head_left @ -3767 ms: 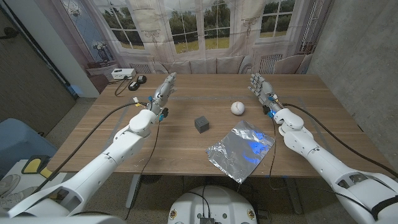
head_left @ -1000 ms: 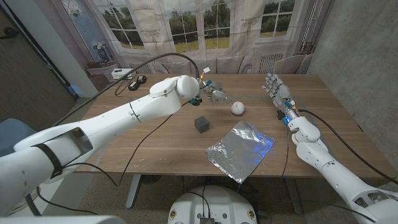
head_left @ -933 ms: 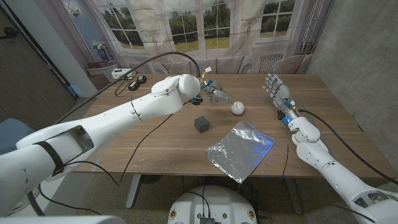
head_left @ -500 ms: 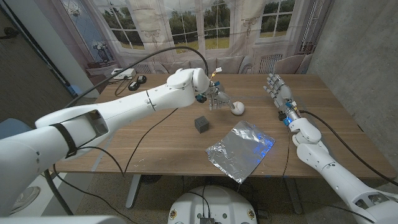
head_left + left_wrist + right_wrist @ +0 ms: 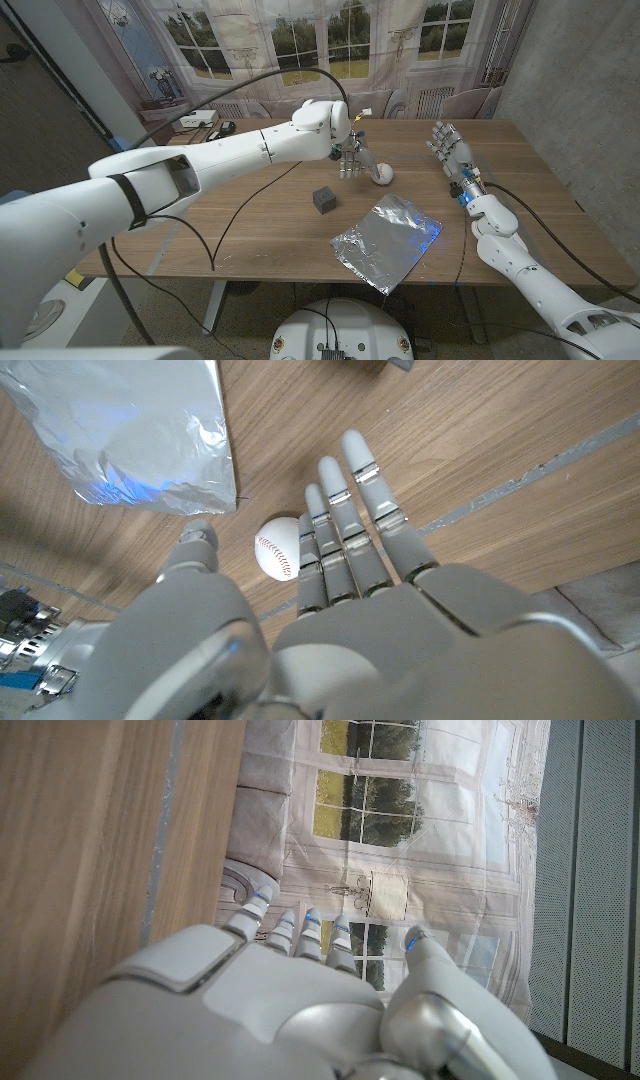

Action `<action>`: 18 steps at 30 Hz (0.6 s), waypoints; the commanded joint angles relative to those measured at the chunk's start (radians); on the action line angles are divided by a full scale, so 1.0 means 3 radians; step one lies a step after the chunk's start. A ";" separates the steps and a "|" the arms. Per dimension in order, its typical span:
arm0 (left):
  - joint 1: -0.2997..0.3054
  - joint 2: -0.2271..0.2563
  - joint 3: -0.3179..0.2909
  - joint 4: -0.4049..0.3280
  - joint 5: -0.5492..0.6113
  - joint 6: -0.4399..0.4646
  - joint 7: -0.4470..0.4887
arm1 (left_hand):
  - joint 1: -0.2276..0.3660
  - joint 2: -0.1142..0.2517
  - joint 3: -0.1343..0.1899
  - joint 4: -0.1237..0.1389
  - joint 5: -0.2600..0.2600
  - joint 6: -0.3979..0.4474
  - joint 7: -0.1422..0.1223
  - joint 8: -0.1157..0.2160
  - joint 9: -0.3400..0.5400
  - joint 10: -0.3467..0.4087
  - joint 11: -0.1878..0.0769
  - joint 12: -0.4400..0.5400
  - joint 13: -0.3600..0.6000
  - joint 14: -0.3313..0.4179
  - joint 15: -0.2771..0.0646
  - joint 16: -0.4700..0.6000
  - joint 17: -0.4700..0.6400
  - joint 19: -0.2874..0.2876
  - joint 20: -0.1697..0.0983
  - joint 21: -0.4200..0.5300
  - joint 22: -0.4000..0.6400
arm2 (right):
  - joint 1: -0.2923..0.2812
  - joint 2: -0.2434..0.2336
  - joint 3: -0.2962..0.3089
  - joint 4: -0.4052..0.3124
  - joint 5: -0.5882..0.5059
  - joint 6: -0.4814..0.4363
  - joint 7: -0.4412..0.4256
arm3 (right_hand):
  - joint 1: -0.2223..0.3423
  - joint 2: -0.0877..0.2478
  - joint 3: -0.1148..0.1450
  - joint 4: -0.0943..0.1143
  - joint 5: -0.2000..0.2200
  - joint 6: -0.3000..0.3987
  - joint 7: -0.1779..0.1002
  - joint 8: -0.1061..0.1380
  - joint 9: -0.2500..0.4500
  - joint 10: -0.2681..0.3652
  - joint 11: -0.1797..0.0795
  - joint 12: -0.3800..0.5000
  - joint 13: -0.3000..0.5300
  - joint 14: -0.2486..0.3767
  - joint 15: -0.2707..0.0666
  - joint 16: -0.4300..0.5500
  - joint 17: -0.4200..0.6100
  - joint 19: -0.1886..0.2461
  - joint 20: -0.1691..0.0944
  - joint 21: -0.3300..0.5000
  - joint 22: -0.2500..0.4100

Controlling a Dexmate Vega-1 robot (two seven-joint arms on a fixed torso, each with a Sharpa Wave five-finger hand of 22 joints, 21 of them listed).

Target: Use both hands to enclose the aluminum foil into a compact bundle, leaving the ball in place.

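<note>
Two hands were over the tabletop [image 5: 250, 230], neither holding anything. The left hand [image 5: 350, 160] hung fingers-down just beside the white ball [image 5: 381, 174], toward the far middle of the tabletop; in the left wrist view its fingers [image 5: 340, 530] were straight and slightly apart, with the ball [image 5: 277, 547] beside them, and whether they touched it could not be told. The right hand [image 5: 450, 152] was held level near the right edge with its fingers spread, well apart from everything else. The aluminum foil [image 5: 387, 241] lay as a flat, lightly creased sheet near the front edge, right of the middle, untouched. A dark cube [image 5: 324, 200] sat between the foil and the left hand. Small devices [image 5: 200, 116] lay at the far left corner.
</note>
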 commanded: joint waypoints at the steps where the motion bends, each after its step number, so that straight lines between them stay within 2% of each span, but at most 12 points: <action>1: -0.0313 -0.0513 0.0280 0.0789 -0.0178 -0.0112 -0.0245 | -0.0087 0.0089 -0.0004 0.0078 -0.0009 0.0031 0.0020 0.0000 0.0002 -0.0005 0.0059 -0.0032 -0.0002 0.0013 -0.0030 -0.0007 0.0014 -0.0002 0.0065 0.0023 0.0013 | 0.0030 0.0060 0.0056 0.0187 0.0125 0.0127 0.0208 | -0.0006 0.0005 0.0013 -0.0017 0.0024 0.0027 0.0009 0.0017 0.0015 0.0024 0.0000 0.0013 0.0012 0.0005 0.0014 0.0022 0.0014 0.0018 0.0030 0.0019 0.0007; 4: -0.0365 -0.0650 0.0355 0.1013 -0.0206 -0.0158 -0.0284 | -0.0143 0.0114 -0.0011 0.0110 -0.0021 0.0065 0.0039 0.0001 0.0000 0.0087 0.0093 -0.0006 0.0005 0.0092 -0.0032 0.0021 0.0020 0.0035 0.0060 0.0047 0.0014 | 0.0034 0.0068 0.0070 0.0228 0.0144 0.0144 0.0242 | -0.0008 0.0005 0.0012 -0.0017 0.0024 0.0036 0.0010 0.0019 0.0015 0.0028 -0.0003 0.0014 0.0013 0.0013 0.0020 0.0025 0.0014 0.0028 0.0035 0.0023 0.0007; 5: -0.0381 -0.0698 0.0373 0.1100 -0.0222 -0.0183 -0.0299 | -0.0168 0.0125 -0.0012 0.0121 -0.0026 0.0087 0.0052 -0.0004 -0.0003 0.0178 0.0041 0.0027 0.0014 0.0138 -0.0060 0.0037 0.0025 0.0050 0.0042 0.0065 0.0023 | 0.0035 0.0071 0.0075 0.0241 0.0150 0.0150 0.0252 | -0.0009 0.0005 0.0012 -0.0017 0.0024 0.0037 0.0009 0.0020 0.0016 0.0028 -0.0004 0.0013 0.0013 0.0014 0.0019 0.0026 0.0015 0.0028 0.0035 0.0023 0.0007; 7: -0.0398 -0.0782 0.0395 0.1265 -0.0251 -0.0244 -0.0297 | -0.0185 0.0134 -0.0010 0.0125 -0.0029 0.0138 0.0054 -0.0002 -0.0006 0.0254 0.0006 0.0056 0.0027 0.0227 -0.0088 0.0070 0.0034 0.0089 0.0014 0.0098 0.0036 | 0.0039 0.0077 0.0084 0.0270 0.0160 0.0162 0.0270 | -0.0009 0.0005 0.0012 -0.0018 0.0024 0.0040 0.0009 0.0020 0.0016 0.0029 -0.0006 0.0013 0.0013 0.0015 0.0018 0.0026 0.0015 0.0031 0.0037 0.0024 0.0007; 12: -0.0441 -0.1001 0.0465 0.1700 -0.0292 -0.0404 -0.0305 | -0.0107 0.0131 0.0026 0.0064 -0.0022 0.0209 0.0031 -0.0003 -0.0009 0.0297 -0.0029 0.0076 0.0048 0.0302 -0.0124 0.0104 0.0050 0.0097 -0.0018 0.0140 0.0070 | 0.0060 0.0105 0.0105 0.0363 0.0204 0.0181 0.0346 | -0.0009 0.0006 0.0012 -0.0020 0.0025 0.0043 0.0008 0.0019 0.0016 0.0031 -0.0006 0.0013 0.0013 0.0020 0.0020 0.0027 0.0015 0.0035 0.0034 0.0025 0.0007; 13: -0.0441 -0.1014 0.0503 0.1688 -0.0251 -0.0404 -0.0272 | -0.0070 0.0115 0.0035 0.0035 -0.0019 0.0201 0.0031 -0.0013 -0.0009 0.0285 -0.0027 0.0073 0.0054 0.0292 -0.0127 0.0103 0.0055 0.0091 -0.0023 0.0146 0.0075 | 0.0065 0.0110 0.0110 0.0384 0.0217 0.0182 0.0367 | -0.0009 0.0007 0.0012 -0.0020 0.0025 0.0044 0.0008 0.0020 0.0016 0.0032 -0.0007 0.0013 0.0013 0.0020 0.0018 0.0027 0.0015 0.0036 0.0036 0.0025 0.0007; 15: -0.0420 -0.0943 0.0588 0.1473 -0.0111 -0.0407 -0.0132 | 0.0018 0.0021 0.0038 -0.0048 -0.0014 0.0103 -0.0030 -0.0076 -0.0007 0.0150 -0.0062 0.0031 0.0079 0.0184 -0.0150 0.0054 0.0065 0.0046 -0.0018 0.0162 0.0088 | 0.0072 0.0117 0.0120 0.0417 0.0226 0.0188 0.0381 | -0.0009 0.0007 0.0012 -0.0020 0.0025 0.0047 0.0010 0.0020 0.0016 0.0032 -0.0006 0.0013 0.0013 0.0020 0.0019 0.0026 0.0015 0.0036 0.0037 0.0025 0.0007; 16: -0.0396 -0.0883 0.0622 0.1326 -0.0024 -0.0417 -0.0025 | 0.0038 -0.0003 0.0039 -0.0059 -0.0007 -0.0017 -0.0069 -0.0124 -0.0003 0.0017 -0.0097 -0.0010 0.0096 0.0080 -0.0144 0.0001 0.0073 -0.0067 0.0009 0.0140 0.0091 | 0.0076 0.0120 0.0125 0.0433 0.0234 0.0187 0.0391 | -0.0009 0.0007 0.0012 -0.0021 0.0025 0.0049 0.0010 0.0021 0.0016 0.0033 -0.0004 0.0013 0.0013 0.0024 0.0021 0.0028 0.0015 0.0037 0.0035 0.0025 0.0007; 18: -0.0347 -0.0798 0.0649 0.1100 0.0113 -0.0401 0.0141 | 0.0057 -0.0017 0.0041 -0.0060 0.0001 -0.0243 -0.0173 -0.0170 0.0001 -0.0173 -0.0104 -0.0062 0.0119 -0.0129 -0.0128 -0.0106 0.0079 -0.0269 0.0057 0.0095 0.0093 | 0.0087 0.0124 0.0131 0.0461 0.0241 0.0185 0.0409 | -0.0010 0.0007 0.0012 -0.0022 0.0025 0.0053 0.0009 0.0021 0.0016 0.0039 -0.0006 0.0015 0.0013 0.0025 0.0021 0.0028 0.0015 0.0038 0.0035 0.0026 0.0007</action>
